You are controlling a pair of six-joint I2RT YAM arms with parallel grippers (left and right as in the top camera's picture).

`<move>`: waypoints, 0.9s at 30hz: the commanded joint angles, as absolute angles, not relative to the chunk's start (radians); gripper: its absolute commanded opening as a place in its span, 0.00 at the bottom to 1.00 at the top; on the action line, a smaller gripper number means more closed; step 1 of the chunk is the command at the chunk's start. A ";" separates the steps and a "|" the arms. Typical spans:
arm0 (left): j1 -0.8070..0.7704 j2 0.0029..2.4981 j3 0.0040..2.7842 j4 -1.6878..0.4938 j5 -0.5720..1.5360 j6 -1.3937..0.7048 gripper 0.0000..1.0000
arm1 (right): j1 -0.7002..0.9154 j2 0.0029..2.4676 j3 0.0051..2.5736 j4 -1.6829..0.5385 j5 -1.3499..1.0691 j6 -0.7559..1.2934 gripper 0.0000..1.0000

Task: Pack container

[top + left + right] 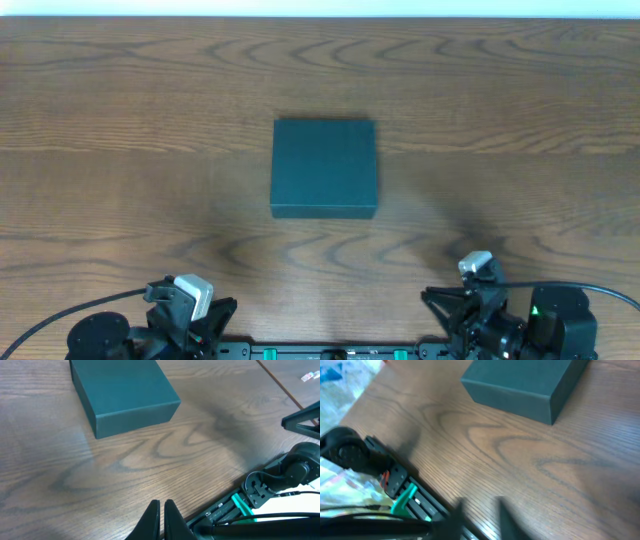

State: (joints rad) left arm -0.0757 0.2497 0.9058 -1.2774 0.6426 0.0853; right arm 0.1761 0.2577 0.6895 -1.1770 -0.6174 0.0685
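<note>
The dark teal container (324,167) sits shut, lid down, in the middle of the wooden table. It also shows in the left wrist view (122,392) and in the right wrist view (525,382). My left gripper (163,506) is shut and empty at the near left edge, well short of the container. My right gripper (480,507) is open and empty at the near right edge; its fingers are blurred. No snack packets show on the table.
The arm bases and a black rail with green clips (330,350) run along the near table edge. Bare wood table (120,150) surrounds the container. Blurry clutter (340,390) lies off the table's left side.
</note>
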 commanded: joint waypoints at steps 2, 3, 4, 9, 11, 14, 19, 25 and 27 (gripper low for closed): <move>-0.077 0.240 0.901 -1.275 0.654 0.066 0.95 | 0.184 0.250 0.683 -1.171 -0.644 0.130 0.99; -0.077 0.240 0.901 -1.275 0.654 0.066 0.95 | 0.184 0.250 0.683 -1.171 -0.644 0.131 0.99; -0.077 0.240 0.901 -1.275 0.652 0.066 0.95 | 0.184 0.250 0.683 -1.171 -0.644 0.132 0.99; -0.077 0.240 0.901 -1.293 0.646 0.067 0.95 | 0.184 0.250 0.680 -1.127 -0.635 0.134 0.99; -0.077 0.240 0.901 -1.299 0.646 0.067 0.95 | 0.184 0.250 0.680 -1.136 -0.635 0.134 0.99; -0.077 0.240 0.901 -1.306 0.646 0.067 0.95 | 0.184 0.250 0.680 -1.144 -0.635 0.134 0.99; -0.077 0.240 0.901 -1.306 0.646 0.067 0.95 | 0.184 0.250 0.680 -1.144 -0.635 0.134 0.99; -0.077 0.240 0.901 -1.308 0.605 0.067 0.95 | 0.184 0.250 0.680 -1.145 -0.635 0.134 0.99; -0.077 0.240 0.901 -1.291 0.573 0.067 0.95 | 0.184 0.250 0.680 -1.145 -0.635 0.134 0.99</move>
